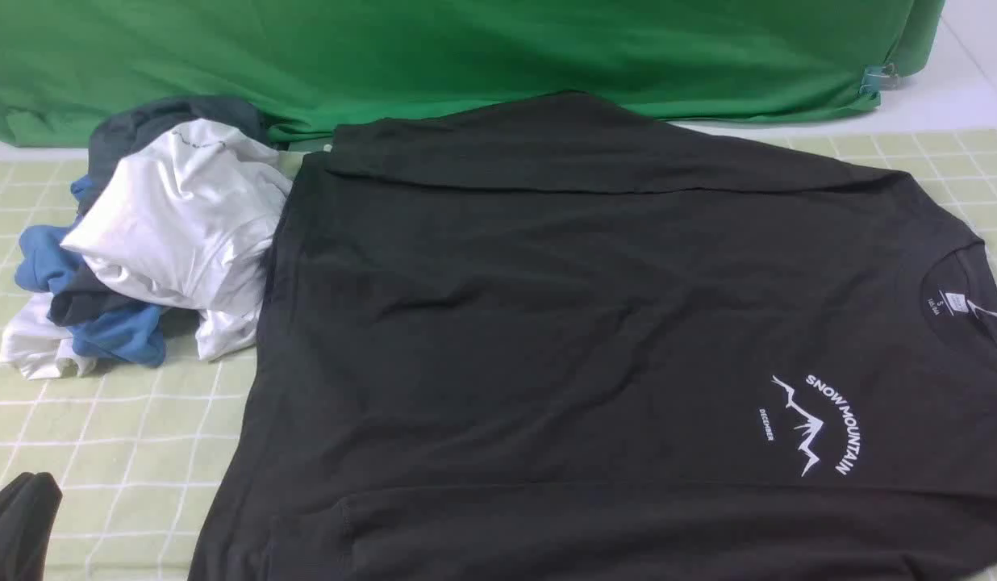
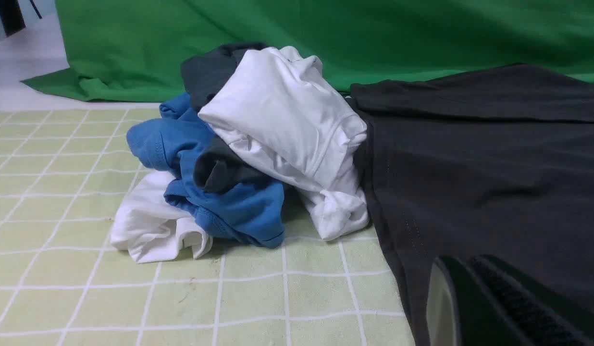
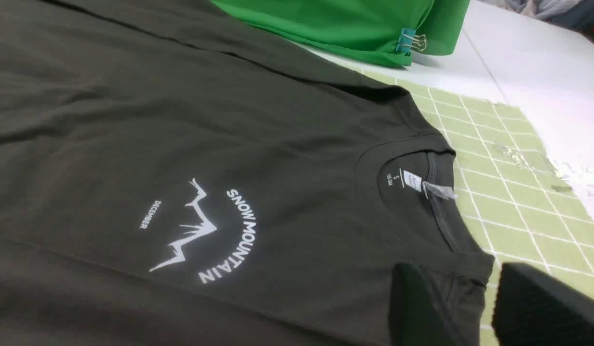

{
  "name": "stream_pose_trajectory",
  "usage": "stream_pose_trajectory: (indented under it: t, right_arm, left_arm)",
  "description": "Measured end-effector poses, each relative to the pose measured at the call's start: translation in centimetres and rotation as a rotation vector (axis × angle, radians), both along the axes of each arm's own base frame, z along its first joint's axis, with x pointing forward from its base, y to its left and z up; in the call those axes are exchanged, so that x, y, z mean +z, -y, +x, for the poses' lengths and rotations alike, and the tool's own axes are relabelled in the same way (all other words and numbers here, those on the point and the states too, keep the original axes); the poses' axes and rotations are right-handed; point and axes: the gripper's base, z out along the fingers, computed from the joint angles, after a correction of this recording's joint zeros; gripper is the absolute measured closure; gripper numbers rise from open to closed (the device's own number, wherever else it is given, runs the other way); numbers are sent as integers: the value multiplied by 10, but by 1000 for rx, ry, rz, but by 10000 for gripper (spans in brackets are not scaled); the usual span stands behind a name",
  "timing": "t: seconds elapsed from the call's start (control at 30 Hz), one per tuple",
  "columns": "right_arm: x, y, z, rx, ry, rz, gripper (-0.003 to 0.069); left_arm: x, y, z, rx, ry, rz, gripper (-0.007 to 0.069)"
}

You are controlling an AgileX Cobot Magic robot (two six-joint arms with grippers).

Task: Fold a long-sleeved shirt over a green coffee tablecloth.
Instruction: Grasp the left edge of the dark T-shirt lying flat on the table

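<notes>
The long-sleeved shirt (image 1: 547, 323) (image 3: 133, 120) lies flat and face up on the green coffee tablecloth (image 1: 127, 452) (image 2: 133, 298), collar and white neck label (image 1: 954, 305) (image 3: 412, 180) to the right. Its far sleeve is folded across the top edge, its near sleeve along the front edge. My right gripper (image 3: 460, 269) is open; one finger hovers over the shoulder by the collar, the other over bare tablecloth. My left gripper (image 2: 470, 263) hangs near the shirt's hem (image 2: 393, 250), fingers together with nothing seen between them.
A heap of white, blue and dark grey garments (image 1: 152, 242) (image 2: 249, 158) sits against the shirt's hem side. A bright green sheet (image 1: 466, 56) hangs behind, clipped at its right corner (image 1: 873, 78). A small black shape (image 1: 18, 524) pokes in at the front left.
</notes>
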Motion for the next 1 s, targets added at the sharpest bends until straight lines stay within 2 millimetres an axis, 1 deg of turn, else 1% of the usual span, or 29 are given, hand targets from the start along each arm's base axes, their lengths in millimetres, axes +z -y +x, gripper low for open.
stream_pose_trajectory:
  t: [0.47,0.6,0.63,0.7,0.97,1.0]
  right_arm:
    - [0,0,0,0,1,0,415]
    - [0,0,0,0,0,0,415]
    - [0,0,0,0,0,0,415]
    - [0,0,0,0,0,0,415]
    - [0,0,0,0,0,0,415]
    - [0,0,0,0,0,0,415]
  left_arm:
    - [0,0,0,0,0,0,608]
    - [0,-2,0,3,-3,100,608]
    - [0,-3,0,5,-6,186,608]
    - [0,-4,0,7,-9,245,608]
    - [0,-5,0,11,-8,295,608]
    - [2,-5,0,13,13,306,608]
